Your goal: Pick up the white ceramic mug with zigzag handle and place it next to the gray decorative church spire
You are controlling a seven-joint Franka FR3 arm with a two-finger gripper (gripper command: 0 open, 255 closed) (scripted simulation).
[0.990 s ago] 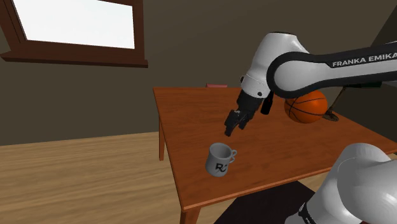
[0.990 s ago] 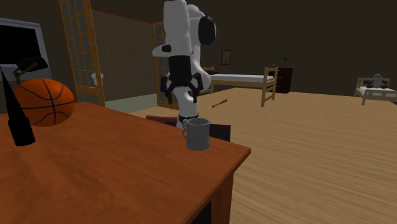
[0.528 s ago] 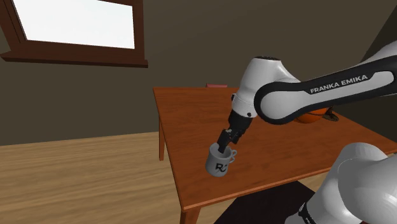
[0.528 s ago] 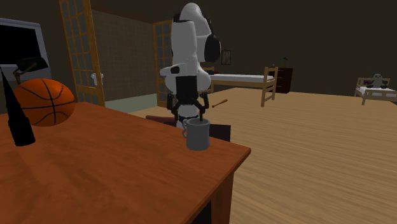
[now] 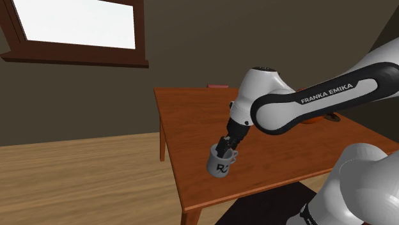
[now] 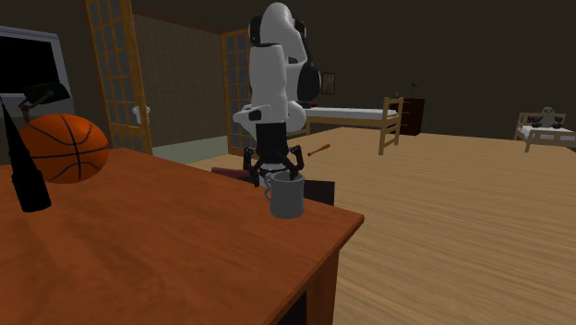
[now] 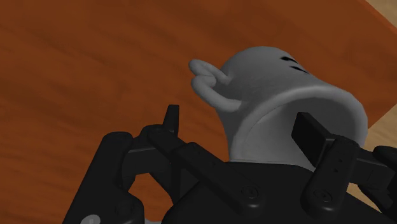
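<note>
A: What is closest in?

B: The gripper (image 7: 240, 130), down at the rim of the mug (image 7: 273, 83). Its fingers (image 7: 310, 137) are spread apart. One dips inside the mug's mouth and the other hangs outside, on the side of the zigzag handle (image 7: 207, 75). The mug's wall runs between them.

A: Do they pinch it?

B: No. A gap shows between the outer finger and the wall. Whether the inner one touches cannot be told.

A: And the mug itself?

B: It is pale grey-white with a dark mark on its side. It stands upright on the brown wooden table (image 6: 185, 249), near the corner by the arm's stand. In the second exterior view the black hand sits just above and behind it.

A: Farther along the table?

B: At the second exterior view's left stands the spire (image 6: 26, 171) — dark, narrow and pointed. A basketball (image 6: 63, 148) sits just beside it. Both are well apart from the mug, with bare wood between. In the shoulder view a small reddish thing (image 5: 217, 85) lies at the table's far edge.

A: Beyond the table?

B: A glazed door (image 6: 115, 69) stands behind the ball. Across the wooden floor are a chair (image 6: 391, 122) and a bed (image 6: 346, 114). In the shoulder view a bright window (image 5: 77, 22) sits high on the dark wall.
</note>
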